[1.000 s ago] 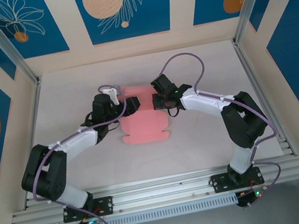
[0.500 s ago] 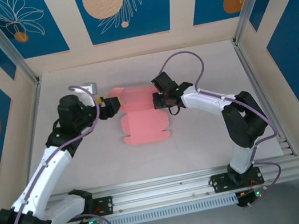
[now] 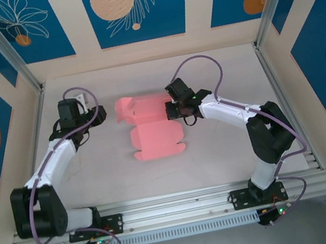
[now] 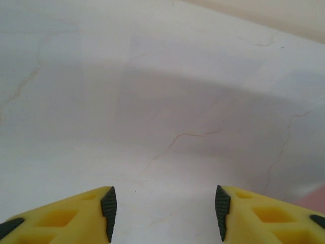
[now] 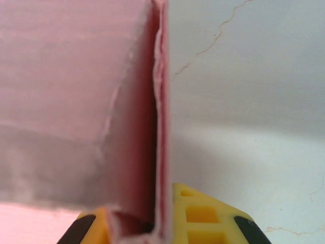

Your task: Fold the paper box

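Left gripper [image 3: 101, 115] had pulled away leftward, jaws apart and empty, leaving the paper box [image 3: 155, 139] mid-table with its right-hand flap clamped tight in the right gripper [image 3: 172, 111]; the left side probably still needed folding

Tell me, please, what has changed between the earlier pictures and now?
The left gripper drew back to the left, off the paper box, and now stands open, holding nothing. The right gripper stayed shut on the box's right edge; the box kept its place.
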### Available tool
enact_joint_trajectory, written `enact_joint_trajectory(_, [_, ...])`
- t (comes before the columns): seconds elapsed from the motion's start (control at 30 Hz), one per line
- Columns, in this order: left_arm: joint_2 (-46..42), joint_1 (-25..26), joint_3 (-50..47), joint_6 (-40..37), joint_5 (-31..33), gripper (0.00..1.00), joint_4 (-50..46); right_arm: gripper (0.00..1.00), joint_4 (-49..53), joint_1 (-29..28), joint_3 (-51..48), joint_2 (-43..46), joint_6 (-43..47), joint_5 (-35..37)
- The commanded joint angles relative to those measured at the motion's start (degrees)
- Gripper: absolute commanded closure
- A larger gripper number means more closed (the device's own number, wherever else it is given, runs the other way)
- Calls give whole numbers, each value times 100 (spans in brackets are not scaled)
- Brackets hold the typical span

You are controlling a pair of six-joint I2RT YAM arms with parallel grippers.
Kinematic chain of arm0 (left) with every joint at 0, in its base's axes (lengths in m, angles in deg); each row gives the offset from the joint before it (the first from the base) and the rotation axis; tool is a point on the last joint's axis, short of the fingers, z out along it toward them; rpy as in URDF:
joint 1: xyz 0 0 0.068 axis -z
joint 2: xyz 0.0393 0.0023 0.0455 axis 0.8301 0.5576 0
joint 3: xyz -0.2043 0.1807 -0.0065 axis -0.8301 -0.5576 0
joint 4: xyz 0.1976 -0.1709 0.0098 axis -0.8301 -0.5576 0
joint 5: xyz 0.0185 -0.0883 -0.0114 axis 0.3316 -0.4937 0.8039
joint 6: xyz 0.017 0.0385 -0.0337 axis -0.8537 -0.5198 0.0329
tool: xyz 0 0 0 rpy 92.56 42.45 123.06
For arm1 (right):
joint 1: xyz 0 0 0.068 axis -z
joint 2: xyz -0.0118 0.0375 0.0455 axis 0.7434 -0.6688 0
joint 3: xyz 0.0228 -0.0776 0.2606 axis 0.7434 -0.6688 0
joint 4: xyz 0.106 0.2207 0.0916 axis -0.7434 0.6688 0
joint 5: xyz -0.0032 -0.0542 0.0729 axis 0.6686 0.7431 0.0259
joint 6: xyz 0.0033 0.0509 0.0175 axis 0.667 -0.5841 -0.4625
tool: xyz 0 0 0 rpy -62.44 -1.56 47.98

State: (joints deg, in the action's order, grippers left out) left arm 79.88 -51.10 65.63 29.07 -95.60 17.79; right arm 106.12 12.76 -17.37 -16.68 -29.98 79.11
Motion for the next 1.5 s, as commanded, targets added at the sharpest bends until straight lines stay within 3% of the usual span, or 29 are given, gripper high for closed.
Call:
enact_joint_trajectory(0.0, [426,-54,55,10,-770,51,876,100,40,-53,86,146,113,-137])
enact_joint_trajectory(0.27, [1252,-48,-170,728,-2114,61,2398,100,159,-48,243,-28,30,11])
enact_joint_trajectory(0.47, [1285,81,-509,1193,-2558,65,3057,100,335,56,482,-329,-143,34])
enact_joint_trajectory(1.0, [1268,788,-1030,1668,-2444,68,3699,100,446,108,846,-812,-233,12])
enact_joint_trajectory(1.2, [1187,965,-1138,1423,-2299,62,3594,100,441,121,840,-857,-263,5])
enact_joint_trajectory(1.3, [1099,999,-1261,1324,-2233,69,3531,100,437,132,836,-878,-273,9])
enact_joint_trajectory(1.47, [1040,1080,-1380,1313,-2038,71,3450,100,434,145,860,-929,-271,-21])
